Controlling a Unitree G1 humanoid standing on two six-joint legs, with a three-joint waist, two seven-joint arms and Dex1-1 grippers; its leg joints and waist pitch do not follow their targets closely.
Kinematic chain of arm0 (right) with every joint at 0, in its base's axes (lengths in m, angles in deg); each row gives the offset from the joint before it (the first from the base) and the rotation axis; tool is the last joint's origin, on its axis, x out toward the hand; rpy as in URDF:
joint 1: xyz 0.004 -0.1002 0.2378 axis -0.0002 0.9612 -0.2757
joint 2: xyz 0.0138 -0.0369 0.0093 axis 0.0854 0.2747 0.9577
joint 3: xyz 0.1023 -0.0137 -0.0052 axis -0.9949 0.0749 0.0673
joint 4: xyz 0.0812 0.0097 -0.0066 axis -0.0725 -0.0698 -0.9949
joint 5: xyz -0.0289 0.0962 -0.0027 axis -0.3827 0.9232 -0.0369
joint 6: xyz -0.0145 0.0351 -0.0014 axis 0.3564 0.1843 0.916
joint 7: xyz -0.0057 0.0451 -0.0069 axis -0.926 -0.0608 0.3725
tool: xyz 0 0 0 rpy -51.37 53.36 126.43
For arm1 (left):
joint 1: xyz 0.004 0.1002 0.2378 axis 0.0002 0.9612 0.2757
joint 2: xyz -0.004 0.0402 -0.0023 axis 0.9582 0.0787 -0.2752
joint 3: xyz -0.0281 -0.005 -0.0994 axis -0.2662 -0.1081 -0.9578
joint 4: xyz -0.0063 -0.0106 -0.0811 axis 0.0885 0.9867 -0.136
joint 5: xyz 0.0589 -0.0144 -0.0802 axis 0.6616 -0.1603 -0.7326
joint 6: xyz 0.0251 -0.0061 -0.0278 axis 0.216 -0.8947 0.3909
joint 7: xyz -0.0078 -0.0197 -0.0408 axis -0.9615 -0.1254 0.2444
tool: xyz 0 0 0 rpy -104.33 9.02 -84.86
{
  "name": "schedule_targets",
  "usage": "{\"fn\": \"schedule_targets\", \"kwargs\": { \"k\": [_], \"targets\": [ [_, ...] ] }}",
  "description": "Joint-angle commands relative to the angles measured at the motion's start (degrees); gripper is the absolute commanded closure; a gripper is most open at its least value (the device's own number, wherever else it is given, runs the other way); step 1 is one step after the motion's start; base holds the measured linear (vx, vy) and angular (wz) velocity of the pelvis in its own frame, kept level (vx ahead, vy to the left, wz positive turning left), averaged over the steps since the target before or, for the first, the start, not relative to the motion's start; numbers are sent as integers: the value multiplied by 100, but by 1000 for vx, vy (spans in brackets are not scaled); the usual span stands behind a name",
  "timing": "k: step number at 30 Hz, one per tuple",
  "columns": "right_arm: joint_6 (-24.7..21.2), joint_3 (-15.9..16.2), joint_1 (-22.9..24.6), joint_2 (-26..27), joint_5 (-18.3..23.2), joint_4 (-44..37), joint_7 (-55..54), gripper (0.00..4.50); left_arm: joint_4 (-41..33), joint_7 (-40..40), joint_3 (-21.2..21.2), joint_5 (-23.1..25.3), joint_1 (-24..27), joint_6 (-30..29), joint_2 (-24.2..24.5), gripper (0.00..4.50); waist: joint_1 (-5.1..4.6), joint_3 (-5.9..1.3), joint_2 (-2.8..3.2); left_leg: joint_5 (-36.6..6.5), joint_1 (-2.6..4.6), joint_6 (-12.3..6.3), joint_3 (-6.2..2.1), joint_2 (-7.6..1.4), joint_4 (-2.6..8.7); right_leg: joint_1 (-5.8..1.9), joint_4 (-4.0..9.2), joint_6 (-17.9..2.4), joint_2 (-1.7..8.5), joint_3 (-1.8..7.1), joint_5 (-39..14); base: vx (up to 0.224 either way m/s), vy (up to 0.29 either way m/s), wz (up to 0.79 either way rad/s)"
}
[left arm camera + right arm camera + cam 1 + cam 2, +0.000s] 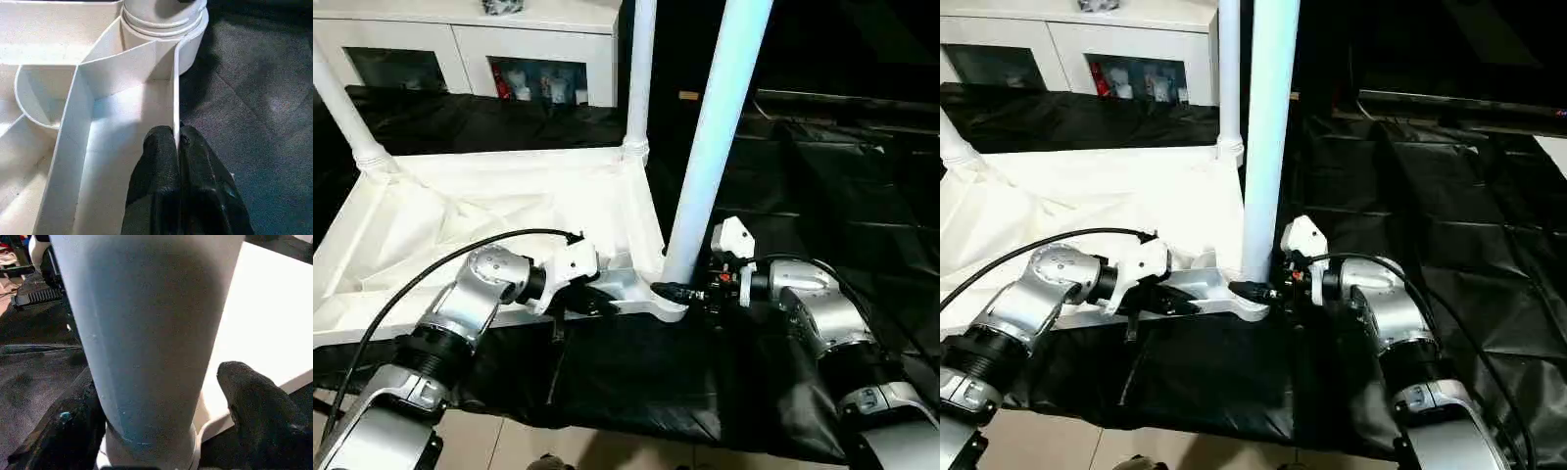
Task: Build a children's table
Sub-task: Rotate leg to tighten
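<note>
Table top (509, 211), no legible writing

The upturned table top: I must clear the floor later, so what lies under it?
Black sheeting spreads beneath the table top, showing along its near edge; whatever is under the sheeting is hidden.

In the lower middle of the frame the left gripper (178, 147) pinches a thin upright wall of the white table top (98, 142). A round corner socket (164, 24) sits at the top, beside black sheet (254, 98) on the right.
</note>
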State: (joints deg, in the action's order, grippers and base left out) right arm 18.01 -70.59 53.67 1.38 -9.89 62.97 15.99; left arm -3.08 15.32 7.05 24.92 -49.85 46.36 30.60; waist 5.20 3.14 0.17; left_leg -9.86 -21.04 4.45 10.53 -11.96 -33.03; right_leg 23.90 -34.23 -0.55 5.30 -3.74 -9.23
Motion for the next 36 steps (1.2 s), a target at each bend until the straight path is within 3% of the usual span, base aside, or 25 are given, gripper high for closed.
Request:
{"fn": "schedule_targets", "kwargs": {
  "k": [1, 8, 12, 15, 25, 35, 36],
  "targets": [
    [-19, 2, -44, -75, -29, -18, -17, 87, 24, 54, 60, -43, 40, 4, -60, 442, 22, -430, -24, -1019, 42, -319, 10, -100, 325, -353, 286, -1428, 238, 193, -870, 0, 0, 0],
    [-84, 108, 27, -175, -84, -63, 126, 87, -1, 169, -76, -327, 124, -35, -188, 442, 30, -435, -34, -971, 38, -370, 14, -99, 309, -359, 271, -1470, 237, 191, -768, 0, 0, 0],
    [-58, 113, 22, -177, -110, -29, 96, 87, -30, 165, -130, -426, 228, 5, -255, 442, 29, -420, -40, -1082, 37, -341, 12, -98, 315, -352, 300, -1399, 246, 193, -1040, 0, 0, 0],
    [-48, 116, -6, -166, -104, 8, 55, 87, 46, 82, -113, -353, 283, 58, -257, 442, 22, -411, -41, -1197, 48, -293, 7, -98, 326, -338, 325, -1307, 244, 197, -1300, 0, 0, 0],
    [-25, 124, 2, -149, -115, 8, 13, 87, 215, -108, -81, -123, 293, 207, -179, 442, 13, -416, -34, -1223, 47, -281, -1, -96, 324, -331, 323, -1278, 237, 198, -1299, 0, 0, 0],
    [-4, 155, -20, -171, -141, 63, 11, 87, 349, -57, -242, -319, 237, 96, -240, 442, -2, -396, -43, -1406, 43, -208, -11, -84, 332, -314, 360, -1137, 240, 204, -1725, 0, 0, 0],
    [7, 152, -31, -171, -154, 79, 3, 87, 353, 26, -269, -388, 215, -45, -249, 419, -4, -390, -44, -1432, 43, -204, -10, -84, 333, -307, 364, -1127, 238, 206, -1788, 0, 0, 0]
  ]
}}
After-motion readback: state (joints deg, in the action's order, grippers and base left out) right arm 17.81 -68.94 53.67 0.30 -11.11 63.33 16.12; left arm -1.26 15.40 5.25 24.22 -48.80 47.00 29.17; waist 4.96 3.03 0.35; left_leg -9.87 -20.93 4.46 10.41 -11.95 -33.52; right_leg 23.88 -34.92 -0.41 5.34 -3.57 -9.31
